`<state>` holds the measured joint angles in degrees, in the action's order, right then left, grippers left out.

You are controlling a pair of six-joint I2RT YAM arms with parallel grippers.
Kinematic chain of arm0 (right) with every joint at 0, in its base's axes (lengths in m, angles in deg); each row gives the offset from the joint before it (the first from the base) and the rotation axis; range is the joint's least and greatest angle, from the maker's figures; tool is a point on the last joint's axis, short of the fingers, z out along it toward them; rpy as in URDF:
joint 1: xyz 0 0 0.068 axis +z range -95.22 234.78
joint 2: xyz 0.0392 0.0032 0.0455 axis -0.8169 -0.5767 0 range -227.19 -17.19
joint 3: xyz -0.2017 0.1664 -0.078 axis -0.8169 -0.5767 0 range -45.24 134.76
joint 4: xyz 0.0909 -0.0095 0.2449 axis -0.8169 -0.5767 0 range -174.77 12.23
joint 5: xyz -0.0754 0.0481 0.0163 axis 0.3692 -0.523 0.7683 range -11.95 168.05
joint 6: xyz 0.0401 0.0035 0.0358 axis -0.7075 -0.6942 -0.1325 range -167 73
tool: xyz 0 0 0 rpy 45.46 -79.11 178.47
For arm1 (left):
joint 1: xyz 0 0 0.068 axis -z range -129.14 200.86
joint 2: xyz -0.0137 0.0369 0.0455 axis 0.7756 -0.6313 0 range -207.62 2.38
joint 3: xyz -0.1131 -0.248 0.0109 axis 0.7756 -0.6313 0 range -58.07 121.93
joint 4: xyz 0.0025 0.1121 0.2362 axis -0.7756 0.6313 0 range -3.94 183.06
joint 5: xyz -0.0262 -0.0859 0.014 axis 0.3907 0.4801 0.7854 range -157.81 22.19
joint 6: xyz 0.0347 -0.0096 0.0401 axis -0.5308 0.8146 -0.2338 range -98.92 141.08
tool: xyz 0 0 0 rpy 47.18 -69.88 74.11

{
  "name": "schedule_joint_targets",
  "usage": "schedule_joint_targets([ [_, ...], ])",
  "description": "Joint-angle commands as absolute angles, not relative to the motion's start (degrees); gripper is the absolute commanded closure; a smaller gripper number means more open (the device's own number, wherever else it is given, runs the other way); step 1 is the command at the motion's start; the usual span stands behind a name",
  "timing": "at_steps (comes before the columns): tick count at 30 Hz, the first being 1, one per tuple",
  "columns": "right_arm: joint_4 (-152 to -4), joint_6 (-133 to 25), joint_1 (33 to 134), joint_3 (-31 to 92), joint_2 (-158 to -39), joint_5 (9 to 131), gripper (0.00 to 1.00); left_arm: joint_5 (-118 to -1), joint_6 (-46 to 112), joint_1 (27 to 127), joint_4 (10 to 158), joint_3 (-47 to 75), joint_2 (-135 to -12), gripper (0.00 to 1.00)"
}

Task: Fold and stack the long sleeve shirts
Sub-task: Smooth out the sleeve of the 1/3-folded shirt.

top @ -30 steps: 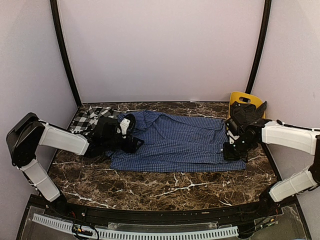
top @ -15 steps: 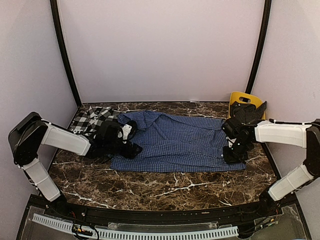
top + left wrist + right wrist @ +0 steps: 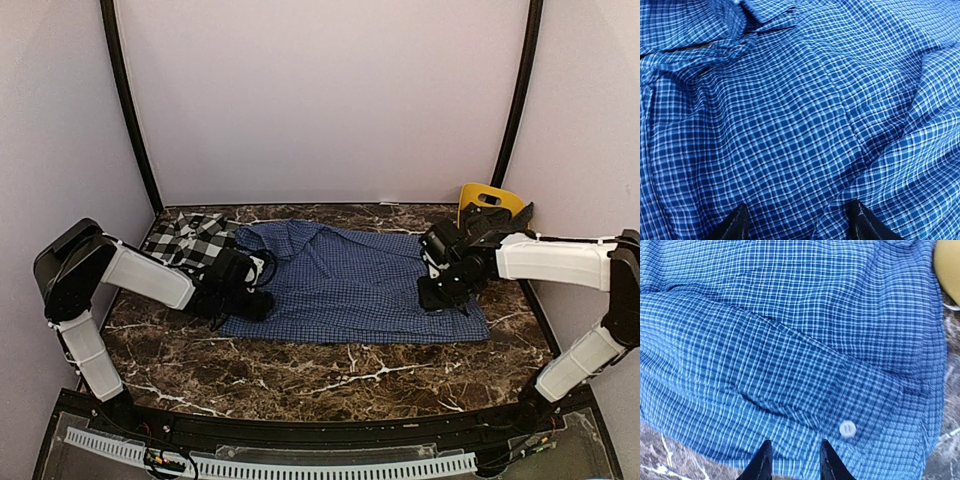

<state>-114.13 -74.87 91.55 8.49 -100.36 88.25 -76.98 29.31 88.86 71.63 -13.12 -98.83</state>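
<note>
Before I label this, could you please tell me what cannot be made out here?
- plaid shirt: top view, near side hidden by the left arm.
- yellow bin: top view, mostly behind the right arm; right wrist view, cut off at the corner.
- blue shirt: left wrist view, outline cut off on every edge.

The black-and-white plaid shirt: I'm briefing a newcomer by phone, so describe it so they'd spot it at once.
Start at the dark marble table and go to its far left corner. There, folded beside the spread blue checked shirt, lies the plaid shirt; its bold black-and-white squares set it apart from the blue shirt's fine check.
</note>
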Motion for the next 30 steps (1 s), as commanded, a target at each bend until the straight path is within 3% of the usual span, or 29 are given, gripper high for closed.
schedule_joint_targets([
  [1,-106.54,-74.22,91.77,6.73,-105.7,86.66,0.71,-80.91,31.97,88.78,75.19,-14.21,-98.97,0.33],
  [10,-103.35,-79.45,91.78,-0.65,-110.48,81.17,0.74,-72.98,38.23,89.21,77.12,-20.35,-92.64,0.32],
  [22,-107.55,-91.98,98.07,-9.01,-103.74,78.31,0.71,-71.97,50.53,90.73,84.35,-32.58,-80.7,0.32],
  [30,-116.11,-97.17,101.83,-9.24,-98.9,83.98,0.71,-73.08,57.41,95.07,87.93,-38.36,-72.22,0.32],
])
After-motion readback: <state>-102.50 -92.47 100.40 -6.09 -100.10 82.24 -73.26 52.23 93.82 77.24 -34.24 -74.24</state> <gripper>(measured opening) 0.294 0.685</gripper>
